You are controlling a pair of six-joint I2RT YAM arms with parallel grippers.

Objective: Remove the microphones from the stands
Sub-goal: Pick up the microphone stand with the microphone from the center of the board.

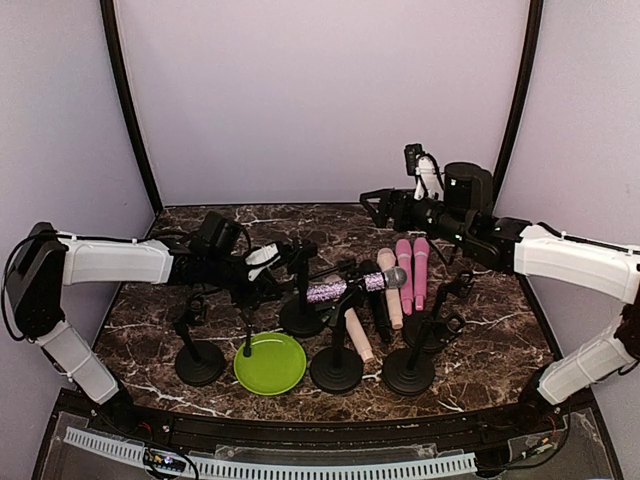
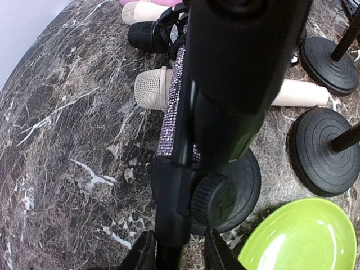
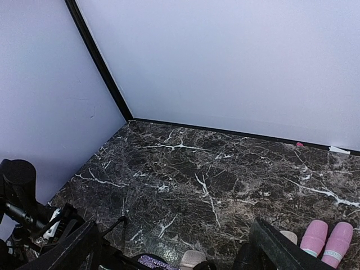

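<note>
The sparkly purple microphone (image 1: pixel 345 288) with a silver head lies in the clip of a black stand (image 1: pixel 300 318) at mid-table. In the left wrist view its glitter body (image 2: pixel 171 112) runs up from the clip and knob (image 2: pixel 216 197). My left gripper (image 1: pixel 272 262) (image 2: pixel 175 256) is open, its fingers astride the stand's post just below the clip, with a gap showing on the right side. My right gripper (image 1: pixel 372 205) (image 3: pixel 175 225) is open and empty, held high over the back of the table; the microphone's purple end (image 3: pixel 149 262) shows below it.
A green plate (image 1: pixel 270 362) (image 2: pixel 298 236) lies in front of the stand. Several empty black stands (image 1: pixel 200 362) (image 1: pixel 336 370) (image 1: pixel 408 370) stand along the front. Two pink microphones (image 1: pixel 412 270), beige ones (image 1: pixel 390 290) and a black one (image 1: pixel 381 312) lie to the right.
</note>
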